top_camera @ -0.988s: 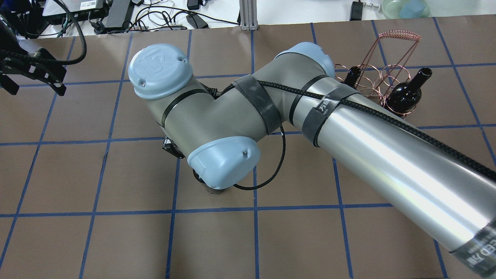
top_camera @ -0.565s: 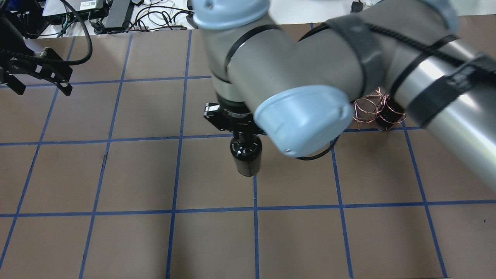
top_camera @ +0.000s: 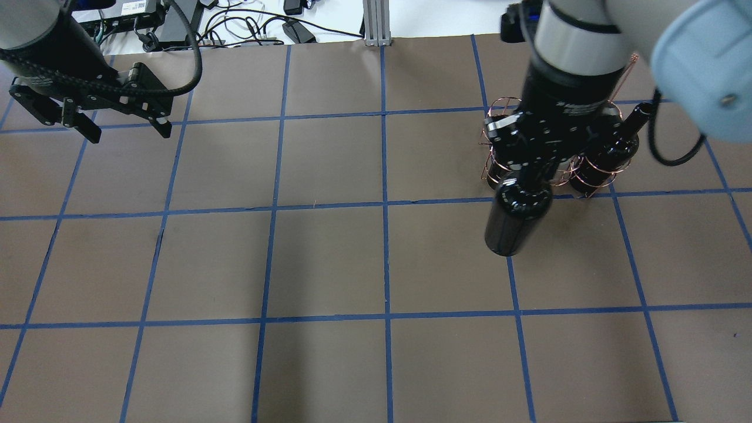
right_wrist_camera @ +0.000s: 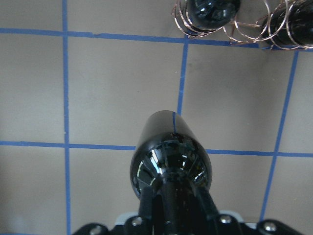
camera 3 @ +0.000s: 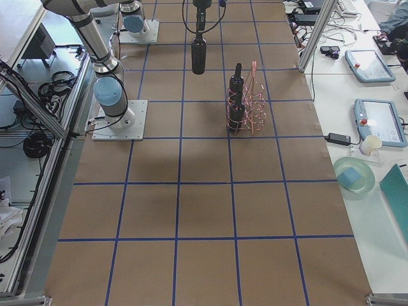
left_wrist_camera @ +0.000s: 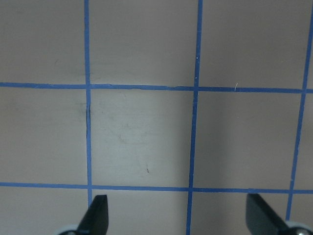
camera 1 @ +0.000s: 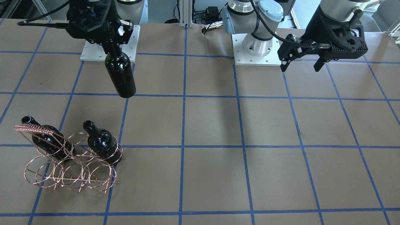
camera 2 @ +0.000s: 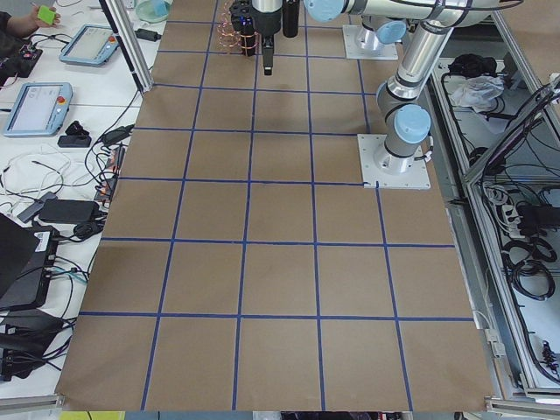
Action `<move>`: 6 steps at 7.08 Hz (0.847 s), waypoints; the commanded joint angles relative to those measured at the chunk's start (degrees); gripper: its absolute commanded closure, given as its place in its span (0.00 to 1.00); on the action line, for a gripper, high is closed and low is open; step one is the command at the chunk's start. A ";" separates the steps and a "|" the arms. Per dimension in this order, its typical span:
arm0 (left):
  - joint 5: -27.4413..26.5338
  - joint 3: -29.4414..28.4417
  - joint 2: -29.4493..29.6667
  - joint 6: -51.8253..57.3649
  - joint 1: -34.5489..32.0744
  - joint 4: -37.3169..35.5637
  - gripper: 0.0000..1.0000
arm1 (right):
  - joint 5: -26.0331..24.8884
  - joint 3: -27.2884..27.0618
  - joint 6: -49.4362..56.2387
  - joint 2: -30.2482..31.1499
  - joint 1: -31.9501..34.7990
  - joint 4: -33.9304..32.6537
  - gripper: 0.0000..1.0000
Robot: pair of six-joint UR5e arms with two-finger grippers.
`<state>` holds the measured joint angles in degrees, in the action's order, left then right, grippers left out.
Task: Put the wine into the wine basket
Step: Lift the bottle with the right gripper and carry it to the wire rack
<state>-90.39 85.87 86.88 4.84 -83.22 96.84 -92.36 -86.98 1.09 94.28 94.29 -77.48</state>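
My right gripper (top_camera: 531, 173) is shut on the neck of a glossy black wine bottle (top_camera: 517, 217). The bottle hangs upright above the table, on the robot's side of the copper wire basket (camera 1: 72, 168). It also shows in the front view (camera 1: 120, 75) and in the right wrist view (right_wrist_camera: 171, 156). Two look-alike bottles (camera 1: 47, 140) (camera 1: 100, 142) stand in the basket's rings on the robot's side. My left gripper (top_camera: 129, 132) is open and empty, far off on the left of the table, and its fingers (left_wrist_camera: 98, 215) hover over bare paper.
Brown paper with a blue tape grid (top_camera: 385, 264) covers the table. The arm bases (camera 1: 256, 47) stand on white plates at the robot's edge. Cables and boxes (top_camera: 176, 23) lie beyond the far edge.
My right arm has carried the bottle from the middle of the table to the right, up to the basket. My left gripper has shifted slightly to the right.
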 commanded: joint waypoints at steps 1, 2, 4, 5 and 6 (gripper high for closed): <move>0.22 0.00 -0.05 -0.45 -0.89 -0.07 0.00 | -0.46 0.75 18.17 0.38 -11.45 -1.86 0.99; 0.22 0.18 -0.14 -0.45 -0.89 -0.16 0.00 | -0.02 2.58 20.07 -1.45 -13.06 -5.71 0.99; 0.13 0.27 -0.22 -0.36 -0.89 -0.16 0.00 | -0.19 9.16 24.55 -9.25 -13.16 -7.24 0.99; 0.65 0.53 -0.22 -0.36 -0.89 -0.33 0.00 | -0.01 9.37 24.66 -10.33 -13.16 -9.42 0.99; 0.13 0.53 -0.40 0.34 -0.89 -0.33 0.00 | -0.01 9.37 25.10 -11.74 -13.42 -10.23 0.99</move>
<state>-90.04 86.30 86.61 4.66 -84.11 96.56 -92.42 -78.21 25.35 84.62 81.12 -86.22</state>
